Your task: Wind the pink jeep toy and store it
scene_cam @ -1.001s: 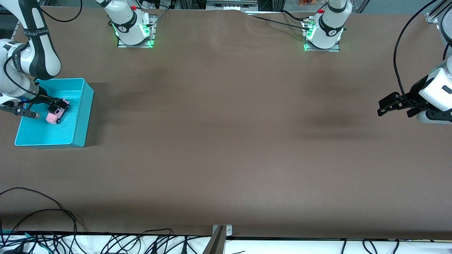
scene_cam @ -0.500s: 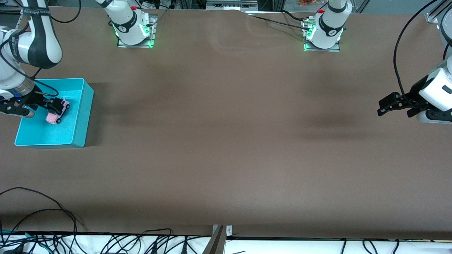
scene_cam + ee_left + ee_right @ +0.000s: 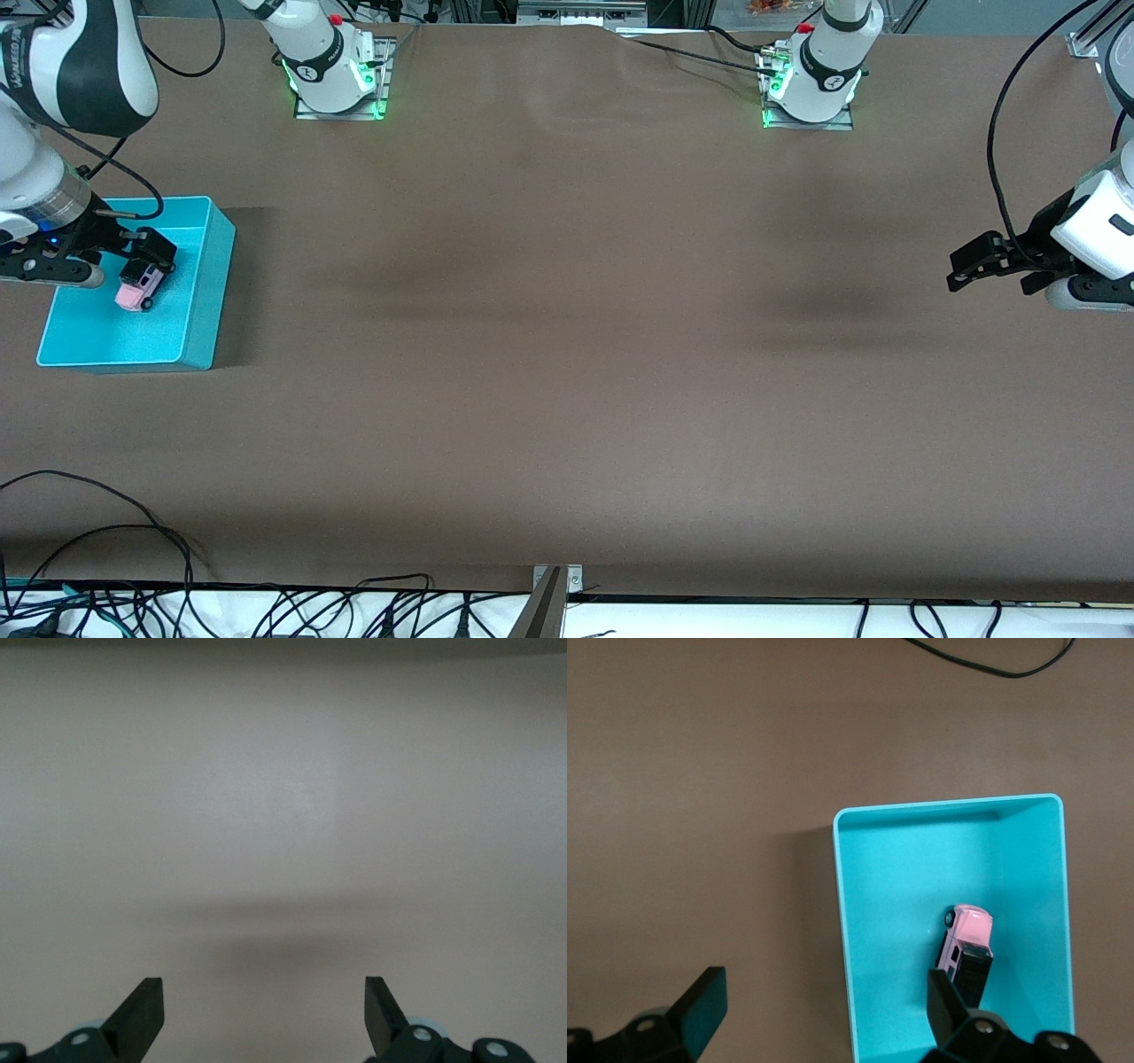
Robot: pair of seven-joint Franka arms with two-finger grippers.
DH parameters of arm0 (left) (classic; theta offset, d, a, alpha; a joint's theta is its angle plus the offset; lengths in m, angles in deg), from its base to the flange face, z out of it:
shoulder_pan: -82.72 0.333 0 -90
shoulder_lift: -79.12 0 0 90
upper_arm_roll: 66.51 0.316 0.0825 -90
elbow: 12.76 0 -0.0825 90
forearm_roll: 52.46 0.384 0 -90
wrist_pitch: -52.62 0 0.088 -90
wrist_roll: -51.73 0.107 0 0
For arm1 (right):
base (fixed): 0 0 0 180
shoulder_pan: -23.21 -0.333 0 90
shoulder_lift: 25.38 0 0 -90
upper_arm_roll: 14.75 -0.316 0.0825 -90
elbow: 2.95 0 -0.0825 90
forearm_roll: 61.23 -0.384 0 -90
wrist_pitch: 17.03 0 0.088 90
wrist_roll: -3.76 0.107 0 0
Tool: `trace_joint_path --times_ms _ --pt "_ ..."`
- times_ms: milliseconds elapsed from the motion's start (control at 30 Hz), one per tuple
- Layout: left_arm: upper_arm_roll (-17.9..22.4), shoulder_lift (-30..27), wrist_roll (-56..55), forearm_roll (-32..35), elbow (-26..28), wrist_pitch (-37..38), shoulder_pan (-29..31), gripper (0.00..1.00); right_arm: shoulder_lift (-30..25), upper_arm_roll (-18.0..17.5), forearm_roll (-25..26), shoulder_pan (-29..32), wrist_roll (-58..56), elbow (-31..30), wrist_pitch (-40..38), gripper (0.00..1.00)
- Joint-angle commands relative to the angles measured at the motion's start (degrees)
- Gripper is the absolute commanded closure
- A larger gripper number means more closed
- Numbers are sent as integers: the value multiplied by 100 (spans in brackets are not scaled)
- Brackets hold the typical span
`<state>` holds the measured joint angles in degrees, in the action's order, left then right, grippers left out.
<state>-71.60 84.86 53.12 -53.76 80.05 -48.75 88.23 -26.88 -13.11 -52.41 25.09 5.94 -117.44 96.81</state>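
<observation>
Brown table (image 3: 567, 354), right-arm edge: pink jeep toy (image 3: 139, 290) lies stored in turquoise bin (image 3: 199, 354), apparently released, beneath the wide-open, empty right gripper (image 3: 97, 261); left gripper (image 3: 979, 266) waits open, empty, so little remains.

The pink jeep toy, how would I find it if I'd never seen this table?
Look at the right arm's end of the brown table, where a turquoise bin sits. The pink jeep toy lies on the bin's floor, under the open right gripper. It is the only thing in the bin: tiny, boxy and pink, with a black roof section.
</observation>
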Motion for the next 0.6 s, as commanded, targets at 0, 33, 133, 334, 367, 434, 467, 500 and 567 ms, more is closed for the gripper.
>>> trace_joint_path --times_ms 0,33,133,334,367,434,467,500,567 --pt "8 -11 36 -55 -35 20 2 0 71 -85 -801 -108 11 716 -1002 0" --pt "8 -20 36 -55 -35 20 2 0 71 -77 -934 -126 11 857 -1125 0" --pt "8 -20 36 -55 -35 20 2 0 71 -85 -1128 -126 2 1191 -1512 0" --pt "8 -20 36 -55 -35 20 2 0 62 -94 -1365 -223 11 1640 -2251 0" --pt "8 -20 36 -55 -35 20 2 0 62 -103 -1400 -223 11 1719 -2321 0" --pt "8 -20 36 -55 -35 20 2 0 71 -103 -1445 -223 11 1921 -2462 0" --pt "8 -20 36 -55 -35 20 2 0 71 -103 -1453 -223 11 2009 -2506 0" --pt "8 -20 36 -55 -35 20 2 0 63 -103 -1471 -223 11 2070 -2515 0" --pt "8 -20 36 -55 -35 20 2 0 45 -103 -1471 -223 20 2115 -2498 0"
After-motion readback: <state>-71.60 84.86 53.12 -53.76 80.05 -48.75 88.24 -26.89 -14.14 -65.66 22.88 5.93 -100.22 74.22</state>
